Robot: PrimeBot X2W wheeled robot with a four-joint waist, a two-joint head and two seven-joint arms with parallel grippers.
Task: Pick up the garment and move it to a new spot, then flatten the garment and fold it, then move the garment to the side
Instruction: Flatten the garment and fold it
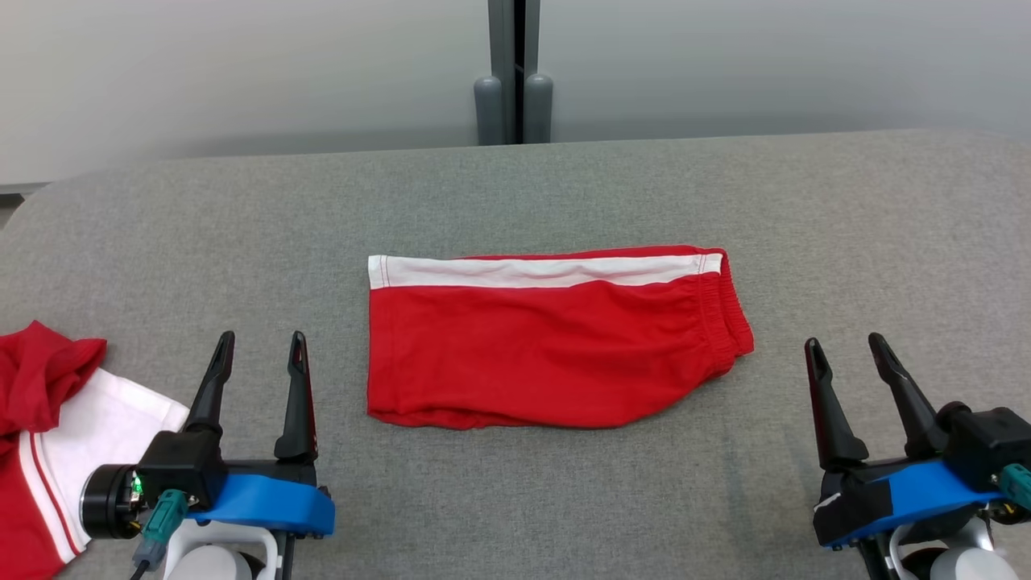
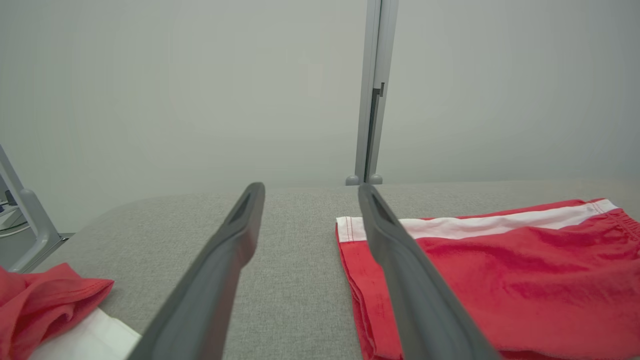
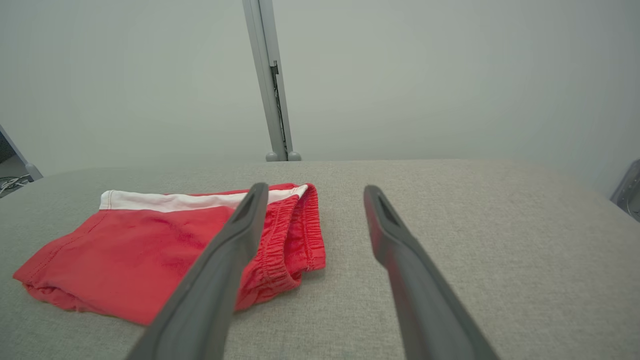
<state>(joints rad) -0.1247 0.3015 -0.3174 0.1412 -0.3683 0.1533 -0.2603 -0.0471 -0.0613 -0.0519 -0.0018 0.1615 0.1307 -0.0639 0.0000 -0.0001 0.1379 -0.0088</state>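
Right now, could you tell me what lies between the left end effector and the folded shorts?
Just bare grey table between the left end effector and the shorts, seen in the head view.

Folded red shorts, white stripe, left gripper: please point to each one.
folded red shorts (image 1: 548,354), head view, middle of the red cloth.
white stripe (image 1: 532,272), head view, middle of the band.
left gripper (image 1: 262,337), head view, midway between its fingertips.

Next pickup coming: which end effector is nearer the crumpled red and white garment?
Left. The left end effector is just beside the crumpled garment; the right end effector is across the table, beyond the folded shorts.
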